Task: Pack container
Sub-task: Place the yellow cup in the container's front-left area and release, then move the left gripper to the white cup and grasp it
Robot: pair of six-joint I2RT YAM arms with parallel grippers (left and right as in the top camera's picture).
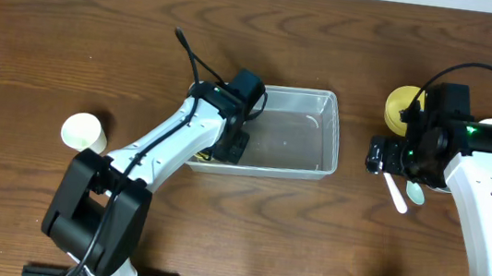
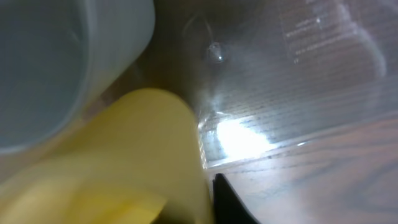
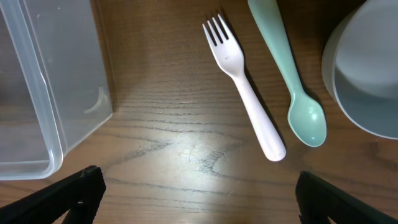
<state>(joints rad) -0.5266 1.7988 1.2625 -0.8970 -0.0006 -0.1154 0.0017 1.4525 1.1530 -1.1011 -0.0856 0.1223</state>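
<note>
- I am seeing the container (image 1: 288,134) lying on the table (image 1: 72,35) near its middle, long side across my view, between the two arms.
- The left gripper (image 1: 234,142) is reaching down into the container's left end.
- In the left wrist view a blurred yellow piece (image 2: 124,168) is filling the lower left, right against the camera. A translucent cup (image 2: 50,62) is sitting just beside it. The fingers are nearly shut, but I cannot tell whether they are clenched on anything.
- The right gripper (image 3: 199,180) is hovering over bare wood just right of the container, with its fingers spread wide and holding nothing.
- Beneath it a white fork (image 3: 245,93) and a green spoon (image 3: 292,74) are lying side by side, apart from each other, with a white bowl (image 3: 367,74) just beyond the spoon.
- A yellow bowl (image 1: 403,108) is standing near the right arm, and a white cup (image 1: 82,131) is resting well off to the left.
</note>
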